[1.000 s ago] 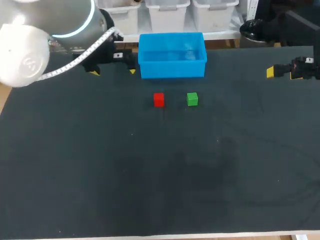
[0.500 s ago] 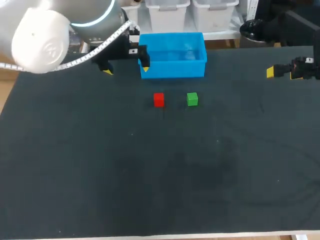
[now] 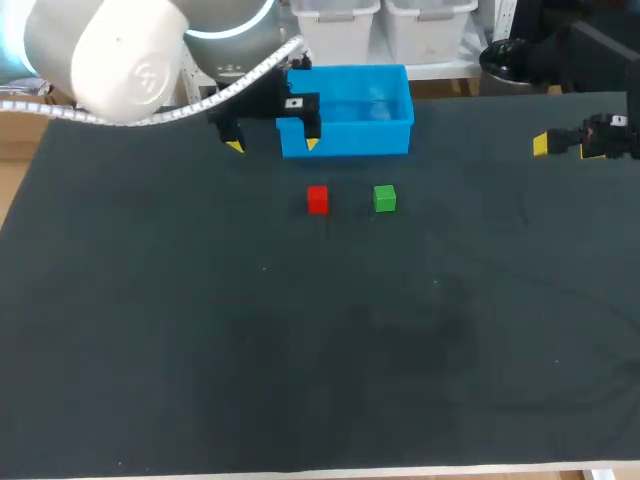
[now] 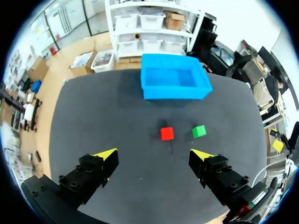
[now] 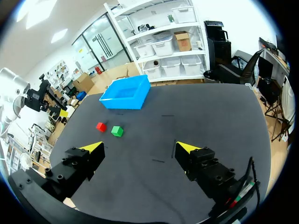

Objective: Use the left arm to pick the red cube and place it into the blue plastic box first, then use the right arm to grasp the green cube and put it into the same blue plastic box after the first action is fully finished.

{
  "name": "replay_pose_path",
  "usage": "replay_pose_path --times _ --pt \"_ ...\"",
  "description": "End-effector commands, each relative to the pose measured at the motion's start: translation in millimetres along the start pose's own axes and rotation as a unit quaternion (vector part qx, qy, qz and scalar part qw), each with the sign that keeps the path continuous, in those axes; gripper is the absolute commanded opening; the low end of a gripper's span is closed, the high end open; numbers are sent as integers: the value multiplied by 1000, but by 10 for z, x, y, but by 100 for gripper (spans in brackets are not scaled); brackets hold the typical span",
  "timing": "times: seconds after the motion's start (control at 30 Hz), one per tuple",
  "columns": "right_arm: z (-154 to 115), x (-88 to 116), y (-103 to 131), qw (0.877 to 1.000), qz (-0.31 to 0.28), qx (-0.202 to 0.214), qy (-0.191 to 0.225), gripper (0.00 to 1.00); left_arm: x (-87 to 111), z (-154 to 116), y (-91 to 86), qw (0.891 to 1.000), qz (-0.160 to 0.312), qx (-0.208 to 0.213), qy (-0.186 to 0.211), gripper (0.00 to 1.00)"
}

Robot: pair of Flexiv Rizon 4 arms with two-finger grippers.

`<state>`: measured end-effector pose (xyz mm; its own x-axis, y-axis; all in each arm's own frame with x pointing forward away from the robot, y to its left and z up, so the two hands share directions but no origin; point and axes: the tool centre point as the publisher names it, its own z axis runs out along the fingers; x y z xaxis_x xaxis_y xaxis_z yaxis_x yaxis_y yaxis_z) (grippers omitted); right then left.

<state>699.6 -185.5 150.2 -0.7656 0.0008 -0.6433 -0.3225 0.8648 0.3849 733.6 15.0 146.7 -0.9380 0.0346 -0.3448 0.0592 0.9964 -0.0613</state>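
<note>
- Hovering over the counter (image 3: 300, 350) with its jaws spread wide and empty, the left arm (image 3: 140, 60) seemed lined up for the red cube (image 4: 167, 134), which lay ahead of those jaws, about midway between their tips.
- The green cube (image 4: 199, 131) sat just beside it, and the blue box (image 4: 175, 92) stood farther ahead, apparently empty.
- The right jaws, likewise released and empty, hung well apart from both cubes, probably because their turn came second.
- From above, the left jaws covered one corner of the box, and the right jaws were cut off at the edge, with both tips showing.
</note>
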Motion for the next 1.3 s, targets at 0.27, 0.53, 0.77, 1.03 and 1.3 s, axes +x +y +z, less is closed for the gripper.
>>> replay_pose_path --times 0.27,0.53,0.77,1.03,1.3 --pt "2 0 0 1000 0 1 0 100 -101 143 -240 999 3 -34 25 100" --pt "2 0 0 1000 0 1 0 100 -137 218 -300 998 -19 -39 36 100" --pt "2 0 0 1000 0 1 0 100 -171 267 -349 998 -36 -38 43 100" --pt "2 0 0 1000 0 1 0 100 -195 292 -356 997 -46 -29 47 100" --pt "2 0 0 1000 0 1 0 100 -195 292 -356 997 -46 -29 47 100"
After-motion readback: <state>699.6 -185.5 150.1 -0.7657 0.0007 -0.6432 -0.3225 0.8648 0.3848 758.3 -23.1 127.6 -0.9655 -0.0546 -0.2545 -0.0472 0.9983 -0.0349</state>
